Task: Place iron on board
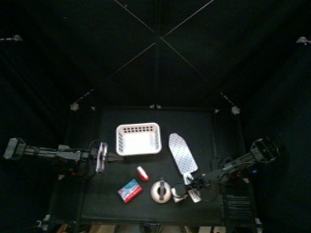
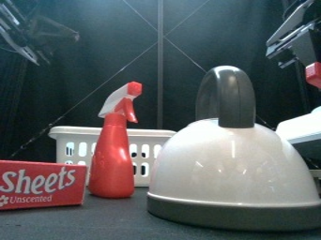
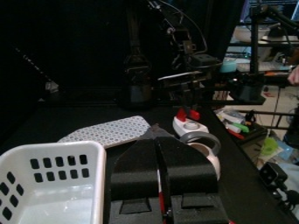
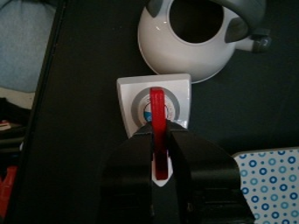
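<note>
Top view: the iron [image 1: 191, 194] is barely made out, just a small white blob at the table's front right, beside the kettle [image 1: 162, 190] and clear of the board [image 1: 183, 153]. It's mostly covered by the right gripper [image 1: 198, 189]. The left gripper [image 1: 97, 157] is parked by the basket [image 1: 137, 138].

Front view: most of the frame is eaten up by the kettle. A white shape is cut off at the right edge, probably the iron, but that can't be confirmed. A red bottle [image 2: 113, 145] and a box [image 2: 40, 185] are seen too.

Left wrist view: the left jaws are pressed together, nothing between them. The iron can be picked out behind.

Right wrist view: the iron's red handle is clamped between the right jaws. Whether the iron is resting on the table or lifted can't be told. Only a dotted corner of the board is caught.
</note>
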Tool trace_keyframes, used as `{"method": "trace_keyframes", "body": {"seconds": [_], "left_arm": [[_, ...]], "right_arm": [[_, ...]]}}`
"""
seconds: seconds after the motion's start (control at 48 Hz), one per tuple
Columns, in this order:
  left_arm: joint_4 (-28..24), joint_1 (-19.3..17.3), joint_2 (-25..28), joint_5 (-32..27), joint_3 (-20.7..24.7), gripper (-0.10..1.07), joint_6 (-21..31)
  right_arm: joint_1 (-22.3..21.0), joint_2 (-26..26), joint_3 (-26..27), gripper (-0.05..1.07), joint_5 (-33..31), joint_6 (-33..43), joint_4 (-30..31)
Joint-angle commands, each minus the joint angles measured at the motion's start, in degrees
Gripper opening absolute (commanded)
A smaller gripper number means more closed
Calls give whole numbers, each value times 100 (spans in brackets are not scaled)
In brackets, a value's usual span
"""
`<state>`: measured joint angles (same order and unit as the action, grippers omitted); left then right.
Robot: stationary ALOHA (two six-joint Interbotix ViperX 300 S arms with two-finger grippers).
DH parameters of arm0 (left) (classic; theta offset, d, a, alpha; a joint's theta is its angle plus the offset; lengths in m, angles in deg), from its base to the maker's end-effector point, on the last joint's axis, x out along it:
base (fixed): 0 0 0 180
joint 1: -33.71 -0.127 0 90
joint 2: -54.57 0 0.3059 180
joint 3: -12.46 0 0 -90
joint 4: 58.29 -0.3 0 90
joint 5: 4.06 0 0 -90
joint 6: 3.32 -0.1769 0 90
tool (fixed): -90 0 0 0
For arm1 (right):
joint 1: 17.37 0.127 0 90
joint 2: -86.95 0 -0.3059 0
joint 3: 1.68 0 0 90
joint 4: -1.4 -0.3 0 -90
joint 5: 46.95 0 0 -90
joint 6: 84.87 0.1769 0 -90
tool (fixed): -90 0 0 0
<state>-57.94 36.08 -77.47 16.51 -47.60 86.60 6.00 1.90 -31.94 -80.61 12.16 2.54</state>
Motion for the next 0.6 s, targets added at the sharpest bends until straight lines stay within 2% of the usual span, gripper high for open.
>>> {"method": "trace_keyframes", "body": {"seconds": [0.0,0.188,0.396,0.583], "left_arm": [[0,0,18,62,79,-1,-9],[0,-9,9,62,123,-1,-9],[0,-18,9,62,141,-1,0],[-9,-79,9,62,237,-1,-26]], "right_arm": [[-123,299,26,44,44,9,-9],[-765,624,-26,44,-123,26,-53],[-1723,853,88,44,-352,26,-325],[-2602,1099,62,44,-369,26,-167]]}}
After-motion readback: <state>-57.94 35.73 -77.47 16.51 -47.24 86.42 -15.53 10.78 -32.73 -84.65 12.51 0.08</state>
